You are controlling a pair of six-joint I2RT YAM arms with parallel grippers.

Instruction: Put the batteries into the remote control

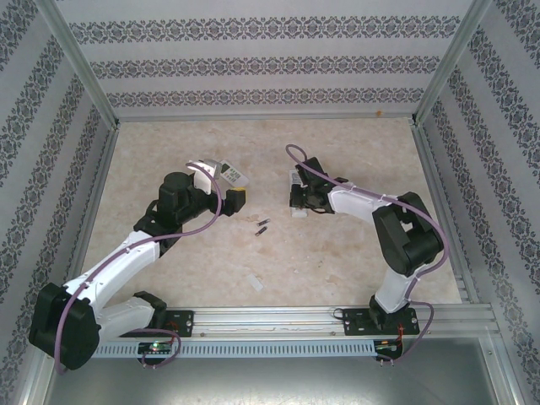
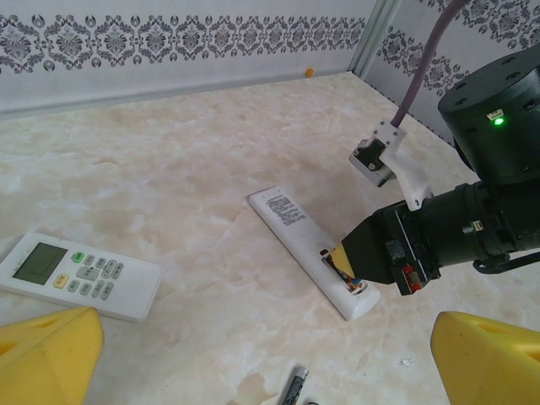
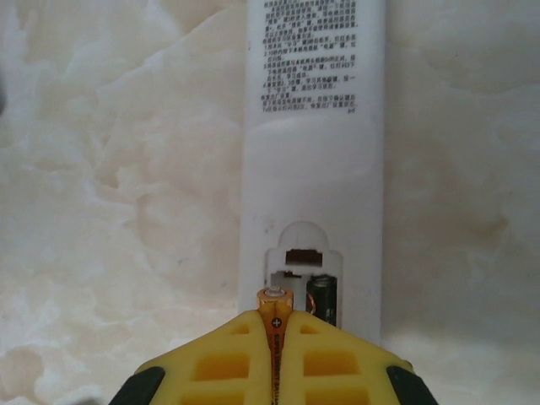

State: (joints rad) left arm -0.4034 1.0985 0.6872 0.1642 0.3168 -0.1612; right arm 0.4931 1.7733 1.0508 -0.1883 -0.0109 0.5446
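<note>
Right gripper (image 3: 274, 331) clenched on thin orange battery (image 3: 274, 304), tip at open bay (image 3: 291, 268) of long white plastic remote (image 3: 312, 152), beside seated cell (image 3: 323, 299). Best: line up with bay's empty slot, tilt down, press in gently, then release.

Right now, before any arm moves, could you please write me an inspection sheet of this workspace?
Surface: pale marble-patterned tabletop.
Job's things: face-down remote, compartment open, one battery inside; held battery at its mouth; loose batteries on the tabletop.
Clutter: second remote, face up; small white piece, kind unclear.
Grippers: right gripper shut on the held battery; left gripper open, holding nothing.
Cables: purple cable along each arm.
Surroundings: patterned walls, metal frame posts.
</note>
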